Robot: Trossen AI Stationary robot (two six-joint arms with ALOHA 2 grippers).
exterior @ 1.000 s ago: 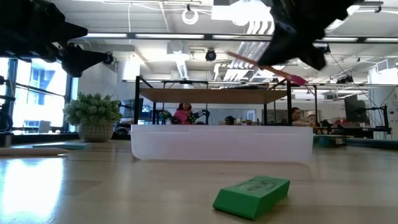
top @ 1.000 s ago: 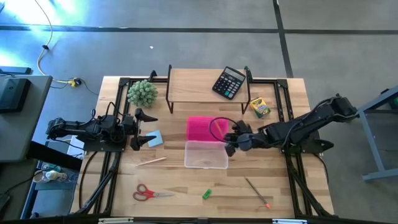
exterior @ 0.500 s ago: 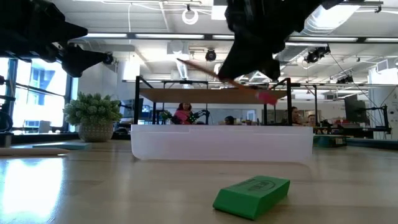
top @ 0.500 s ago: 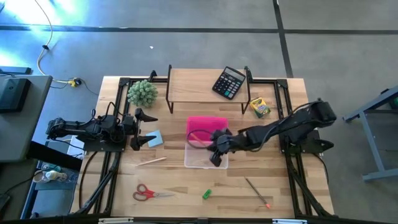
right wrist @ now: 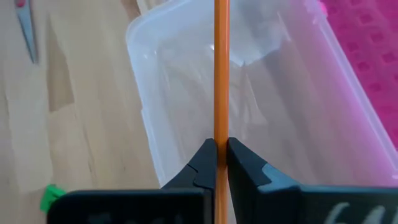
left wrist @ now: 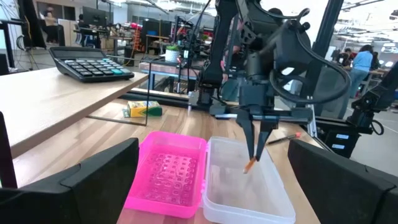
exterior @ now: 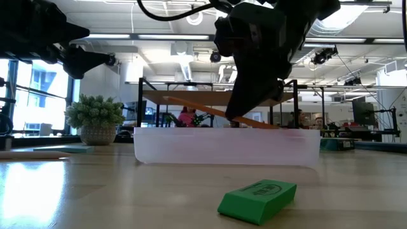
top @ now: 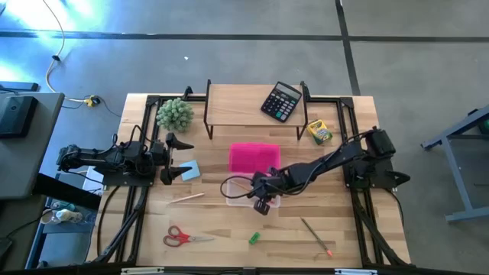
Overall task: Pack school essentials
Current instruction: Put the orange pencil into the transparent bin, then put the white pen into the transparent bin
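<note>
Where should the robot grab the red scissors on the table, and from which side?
Judging by the high view, grip the scissors from straight above, across the closed silver blades near the pivot; they lie flat with clear wood around, handles toward the table's left.

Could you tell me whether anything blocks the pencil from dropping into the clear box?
Nothing visible does. The right gripper holds the pencil directly over the clear box, whose open interior looks empty; the pink lid lies beside it.
</note>
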